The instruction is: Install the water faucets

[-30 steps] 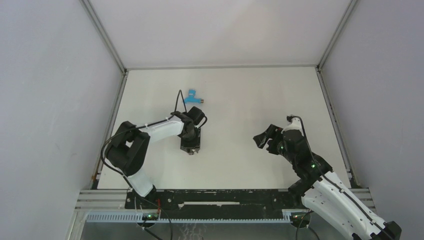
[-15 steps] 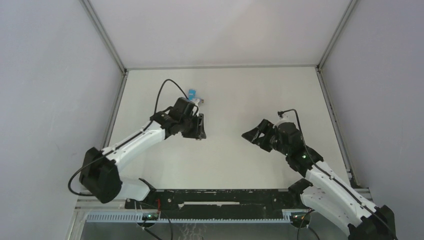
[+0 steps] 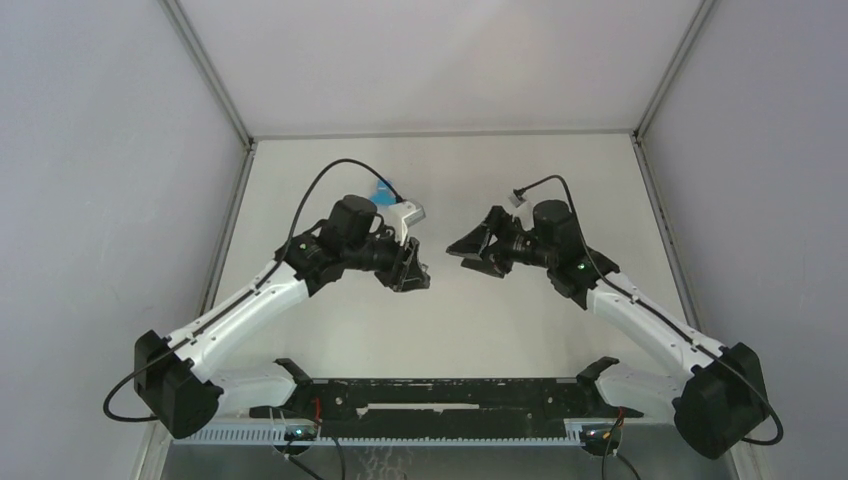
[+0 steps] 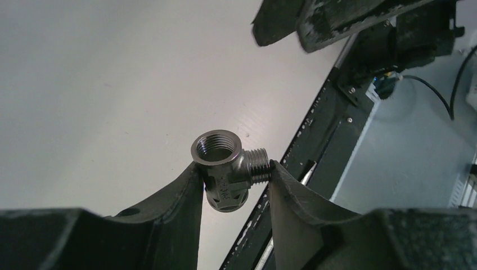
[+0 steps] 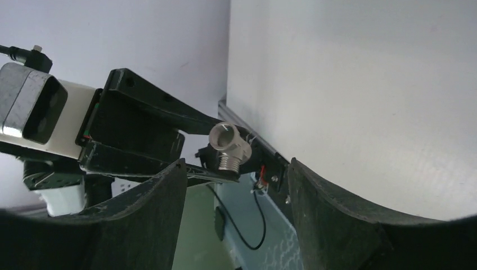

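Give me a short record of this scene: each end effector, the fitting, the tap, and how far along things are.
left end effector: shut on fitting, raised off the table
right end effector: open, empty, facing the left one across a gap
fitting: grey metal, threaded, pinched between both left fingers
tap: blue, beyond the left wrist, mostly hidden
progress: tap and fitting apart, not yet joined

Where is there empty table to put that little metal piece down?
The white table is bare in front, between the grippers and the black rail, and at the far right. It is crowded mid-table, where the left gripper holding the grey fitting faces the open right gripper, and by the blue tap behind the left wrist.
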